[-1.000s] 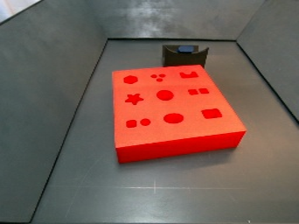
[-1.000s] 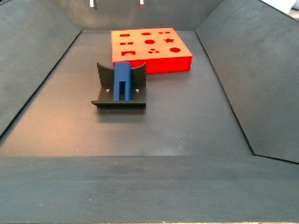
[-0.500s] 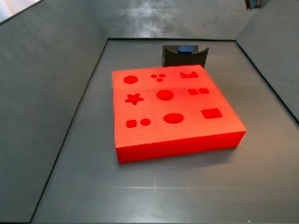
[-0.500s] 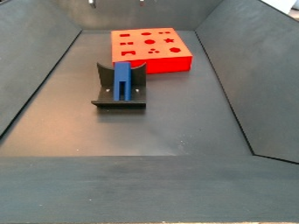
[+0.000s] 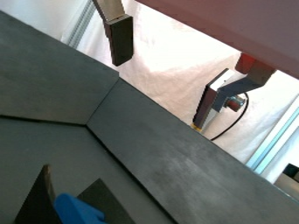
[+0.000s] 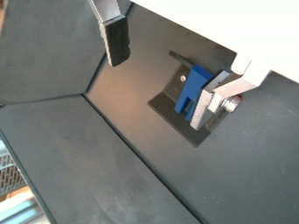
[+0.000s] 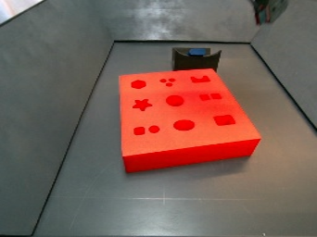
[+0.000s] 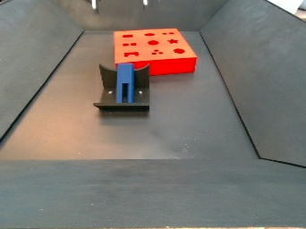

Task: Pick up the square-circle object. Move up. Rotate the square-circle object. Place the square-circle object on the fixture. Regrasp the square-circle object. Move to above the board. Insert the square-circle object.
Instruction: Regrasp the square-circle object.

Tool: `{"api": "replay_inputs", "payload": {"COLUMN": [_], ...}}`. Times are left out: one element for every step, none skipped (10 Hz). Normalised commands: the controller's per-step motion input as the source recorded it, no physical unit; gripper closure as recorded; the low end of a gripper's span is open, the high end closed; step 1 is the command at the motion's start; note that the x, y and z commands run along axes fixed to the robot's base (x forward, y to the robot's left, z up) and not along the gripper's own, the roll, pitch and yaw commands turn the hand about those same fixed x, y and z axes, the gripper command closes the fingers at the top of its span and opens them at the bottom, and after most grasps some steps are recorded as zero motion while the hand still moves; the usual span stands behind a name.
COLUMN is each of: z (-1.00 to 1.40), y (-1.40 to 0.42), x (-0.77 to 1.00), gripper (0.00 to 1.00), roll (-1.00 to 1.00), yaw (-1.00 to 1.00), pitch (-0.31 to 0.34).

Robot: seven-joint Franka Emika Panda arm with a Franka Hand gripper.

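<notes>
Square-circle object [image 8: 125, 79], the small blue stepped peg, leans upright in the dark fixture [image 8: 122, 98] on the grey floor, standing against the bracket's upright part. In a side view the fixture [image 7: 195, 57] sits just behind the far edge of the red board [image 7: 186, 148], with only a sliver of the blue peg [image 7: 197, 52] showing at its top. The board [image 8: 150, 59] lies flat near the back of the bin, its top marked with star, circle, oval and square cutouts.

The gripper [image 6: 176, 66] hangs high above the fixture, released and holding nothing: its fingers [image 6: 115, 42] stand wide apart, and in a wrist view the blue peg [image 6: 191, 91] shows far below between them, untouched. In both side views the fingers are out of sight, well apart from the peg.
</notes>
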Motion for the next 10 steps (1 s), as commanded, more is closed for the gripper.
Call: {"api": "replay_inputs", "payload": {"z": [-1.0,-1.0,-1.0,-1.0,-1.0,-1.0,-1.0,-1.0,-0.89,-0.74], "y": [0.07,0.06,0.06,0.06,0.05,0.05,0.04,0.04,0.02,0.01], "x": [0.04,0.05,0.06,0.07,0.08,0.09,0.1,0.1,0.11,0.1], "gripper": [0.0,0.0,0.0,0.0,0.0,0.0,0.0,0.0,0.0,0.0], "roll": [0.17,0.12,0.09,0.08,0.07,0.07,0.07,0.07,0.07,0.07], "yaw": [0.12,0.09,0.06,0.05,0.02,0.0,-0.02,-0.02,-0.03,-0.03], "pitch": [-0.056,-0.079,-0.087,-0.091,-0.09,-0.082,-0.069,-0.056,-0.024,-0.012]}}
